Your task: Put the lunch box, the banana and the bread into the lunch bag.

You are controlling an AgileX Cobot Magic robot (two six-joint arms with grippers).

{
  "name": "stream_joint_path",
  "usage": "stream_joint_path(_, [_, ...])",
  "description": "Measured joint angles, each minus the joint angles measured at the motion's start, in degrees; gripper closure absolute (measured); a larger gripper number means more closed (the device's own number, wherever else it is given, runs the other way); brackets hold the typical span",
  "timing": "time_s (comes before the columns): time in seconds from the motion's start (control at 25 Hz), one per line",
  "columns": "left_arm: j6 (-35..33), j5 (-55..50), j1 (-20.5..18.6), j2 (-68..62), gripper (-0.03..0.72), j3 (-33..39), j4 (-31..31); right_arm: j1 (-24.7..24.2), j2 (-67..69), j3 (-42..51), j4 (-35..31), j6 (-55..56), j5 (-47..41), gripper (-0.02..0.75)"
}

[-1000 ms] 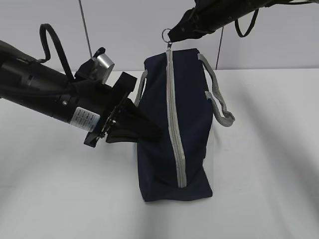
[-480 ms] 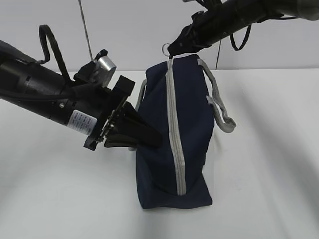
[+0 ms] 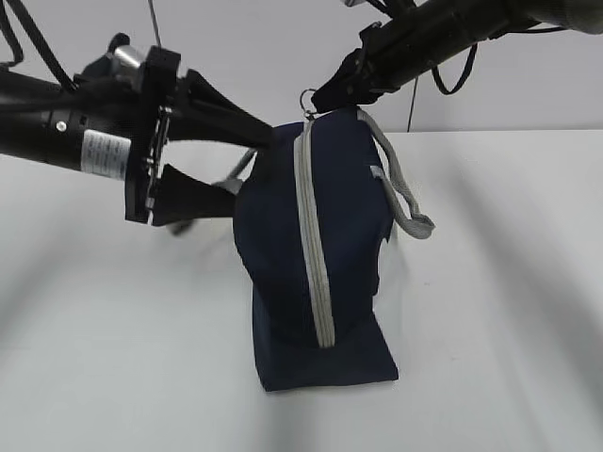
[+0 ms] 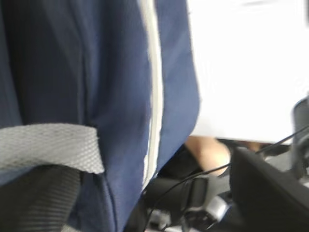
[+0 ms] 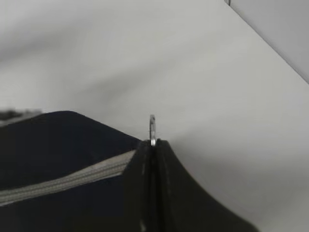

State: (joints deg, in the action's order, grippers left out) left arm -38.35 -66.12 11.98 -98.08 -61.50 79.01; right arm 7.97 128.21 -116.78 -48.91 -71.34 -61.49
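Support surface: white table (image 3: 490, 311), plain and matte, reaching back to a pale wall in the exterior view. Directly on it: one lunch bag (image 3: 316, 273), navy fabric, standing on its narrow base near the middle of the table, the upper body leaning toward the left. A grey zipper (image 3: 311, 245) runs down the facing side; a grey webbing handle (image 3: 400, 193) hangs off its right side. Soft shadows fall on the tabletop around the bag.

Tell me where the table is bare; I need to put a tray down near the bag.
Bare table lies right of the bag, past its handle loop, and front-left of it. It is crowded at the bag's upper left, where the left gripper spreads, and at the top, where the right gripper pinches the ring.
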Motion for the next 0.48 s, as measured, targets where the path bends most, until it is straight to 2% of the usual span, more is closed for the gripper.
stream_joint_path(0.12, [3.2,2.2,-2.3,0.0,0.101,-2.1,1.1,0.0,0.0,-0.1,-0.2,-1.0,-0.2,0.754])
stream_joint_path(0.28, [5.2,8.1,-3.1,-0.9,0.146,-4.8,1.2,0.0,0.0,-0.1,-0.3,-2.5,-0.5,0.754])
stream_joint_path(0.48, [9.8,9.0,-3.1,-6.0,0.171,-10.9,-2.7,0.0,0.0,-0.1,-0.4,-3.2,-0.6,0.754])
